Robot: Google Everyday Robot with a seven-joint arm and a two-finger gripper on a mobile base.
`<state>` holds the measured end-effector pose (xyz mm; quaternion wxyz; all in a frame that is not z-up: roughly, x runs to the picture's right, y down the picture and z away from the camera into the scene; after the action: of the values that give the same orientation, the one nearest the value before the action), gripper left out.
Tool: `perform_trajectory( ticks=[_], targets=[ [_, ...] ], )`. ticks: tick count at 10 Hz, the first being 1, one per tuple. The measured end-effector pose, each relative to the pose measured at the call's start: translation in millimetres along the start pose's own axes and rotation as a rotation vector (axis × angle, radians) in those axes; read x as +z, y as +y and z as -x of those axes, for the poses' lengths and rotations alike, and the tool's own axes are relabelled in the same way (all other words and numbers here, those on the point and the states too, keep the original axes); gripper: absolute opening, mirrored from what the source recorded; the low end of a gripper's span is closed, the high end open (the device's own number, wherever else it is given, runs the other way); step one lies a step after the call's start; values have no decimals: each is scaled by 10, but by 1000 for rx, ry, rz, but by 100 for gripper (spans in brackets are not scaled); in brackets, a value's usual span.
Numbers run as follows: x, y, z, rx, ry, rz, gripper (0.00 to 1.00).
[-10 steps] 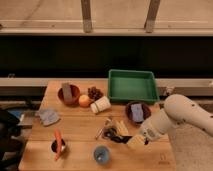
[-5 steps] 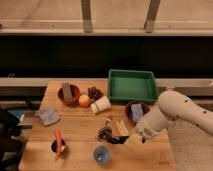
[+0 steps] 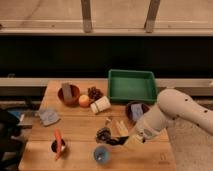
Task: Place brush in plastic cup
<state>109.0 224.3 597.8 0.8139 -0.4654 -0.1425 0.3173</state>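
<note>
Brush [image 3: 106, 136] in shut gripper [image 3: 129, 141]; blue plastic cup [image 3: 101, 154] below; black cup [image 3: 58, 146] left.

arm: swung leftward | gripper [image 3: 131, 141]: now nearer plastic cup [image 3: 102, 154]

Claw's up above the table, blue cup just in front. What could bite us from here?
1. The claw is shut well above the table; whether it grips the brush handle can't be told, so it may be empty.
2. The plastic cup sits near the table's front edge; a nudge might tip it or push it off.
3. The white cup lies close behind the brush; the arm may clip it.
</note>
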Motion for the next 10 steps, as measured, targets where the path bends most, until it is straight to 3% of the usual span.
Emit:
perform_trajectory(
  ticks=[10],
  targets=[
    [-10, 195, -184, -33, 11, -12, 0]
  ],
)
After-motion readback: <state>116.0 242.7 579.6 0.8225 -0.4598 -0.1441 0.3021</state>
